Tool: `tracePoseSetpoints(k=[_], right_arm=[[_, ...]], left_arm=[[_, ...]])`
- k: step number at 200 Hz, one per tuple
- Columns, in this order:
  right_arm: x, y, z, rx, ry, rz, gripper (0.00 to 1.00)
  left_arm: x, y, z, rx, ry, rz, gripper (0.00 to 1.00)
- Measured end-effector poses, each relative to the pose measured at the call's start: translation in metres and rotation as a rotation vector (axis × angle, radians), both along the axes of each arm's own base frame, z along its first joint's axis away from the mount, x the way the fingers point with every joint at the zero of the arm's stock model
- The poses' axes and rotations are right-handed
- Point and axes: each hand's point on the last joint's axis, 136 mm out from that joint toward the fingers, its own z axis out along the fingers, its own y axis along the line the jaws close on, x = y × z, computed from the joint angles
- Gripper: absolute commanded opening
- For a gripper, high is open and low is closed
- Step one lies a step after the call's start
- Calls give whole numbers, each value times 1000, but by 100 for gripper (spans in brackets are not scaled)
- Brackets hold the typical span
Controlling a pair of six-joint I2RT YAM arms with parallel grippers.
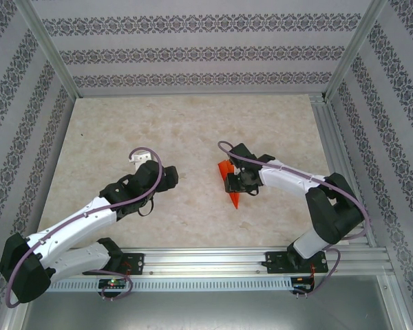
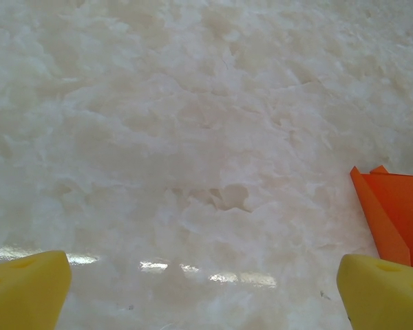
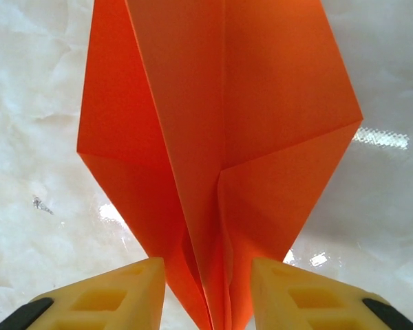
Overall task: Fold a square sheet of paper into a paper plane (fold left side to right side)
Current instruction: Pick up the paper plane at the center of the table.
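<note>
Surface (image 1: 193, 124): lying pale and marbled, catching small glints of light.
Room: closing in on three sides with striped, patterned walls (image 1: 193, 51) behind slanted metal posts (image 1: 51, 48); metal rail (image 1: 213, 260) running along the near edge.
Paper plane (image 3: 220, 103): sitting right of centre on the surface, bright orange, showing a centre crease and folded flaps, tapering toward the right gripper.
Right gripper (image 3: 208, 295): straddling the plane's narrow end with jaws narrow; not showing clearly whether pinching or merely flanking.
Left gripper (image 2: 203, 295): hovering wide open over bare surface, left of the plane.
</note>
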Motion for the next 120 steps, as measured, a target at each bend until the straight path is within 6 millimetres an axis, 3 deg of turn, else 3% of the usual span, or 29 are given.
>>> tracePoseSetpoints(k=[95, 120], right_arm=[[4, 6, -21, -46, 44, 17, 20], [4, 10, -28, -63, 60, 35, 12]], left_arm=[[-1, 5, -2, 24, 4, 14, 100], [-2, 8, -4, 36, 12, 17, 100]])
